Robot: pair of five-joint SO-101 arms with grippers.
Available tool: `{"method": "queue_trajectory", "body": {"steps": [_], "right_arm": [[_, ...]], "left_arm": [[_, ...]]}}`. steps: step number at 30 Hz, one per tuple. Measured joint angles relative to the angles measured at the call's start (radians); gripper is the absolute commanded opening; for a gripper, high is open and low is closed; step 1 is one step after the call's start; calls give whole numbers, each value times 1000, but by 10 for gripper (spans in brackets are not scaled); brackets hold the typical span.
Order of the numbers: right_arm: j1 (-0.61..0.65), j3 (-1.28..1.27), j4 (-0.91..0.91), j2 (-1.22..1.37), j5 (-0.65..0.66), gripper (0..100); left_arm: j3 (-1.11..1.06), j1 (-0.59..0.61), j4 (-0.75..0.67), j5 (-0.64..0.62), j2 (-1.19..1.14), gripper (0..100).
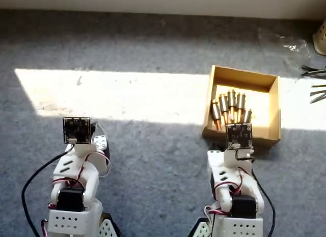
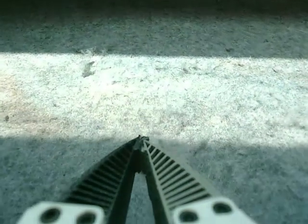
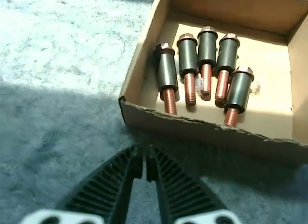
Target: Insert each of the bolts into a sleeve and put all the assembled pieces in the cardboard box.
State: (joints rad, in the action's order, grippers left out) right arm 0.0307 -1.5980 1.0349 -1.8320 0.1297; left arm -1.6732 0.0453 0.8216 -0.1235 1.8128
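Looks basically wrapped up to me: five bolts (image 3: 190, 89), each in its sleeve (image 3: 187, 55), lie side by side in the cardboard box (image 3: 207, 127). The right gripper (image 3: 144, 154) hangs just outside the box's near wall, clenched on nothing. The left gripper (image 2: 140, 141) is pinched empty too, over the carpet (image 2: 192, 89). I'd guess the next move is just parking both arms.

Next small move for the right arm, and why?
Probably just back the right pincer away from the cardboard box and stop: five sleeved bolts already lie inside it, and this pincer and the left pincer are shut, holding nothing.
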Motion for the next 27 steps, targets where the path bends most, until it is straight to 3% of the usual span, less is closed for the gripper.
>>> {"method": "queue_trajectory", "body": {"steps": [9, 13, 18, 27], "right_arm": [[0, -71, 0, 0, -37, 6], [66, -71, 0, 0, -37, 6], [140, -71, 55, 0, -37, 6], [143, -71, 146, 0, -37, 7]], "left_arm": [[0, 0, 189, 0, 0, 6], [0, 0, 255, 0, 0, 6], [0, 0, 322, 0, 0, 6], [0, 0, 460, 0, 0, 6]]}}
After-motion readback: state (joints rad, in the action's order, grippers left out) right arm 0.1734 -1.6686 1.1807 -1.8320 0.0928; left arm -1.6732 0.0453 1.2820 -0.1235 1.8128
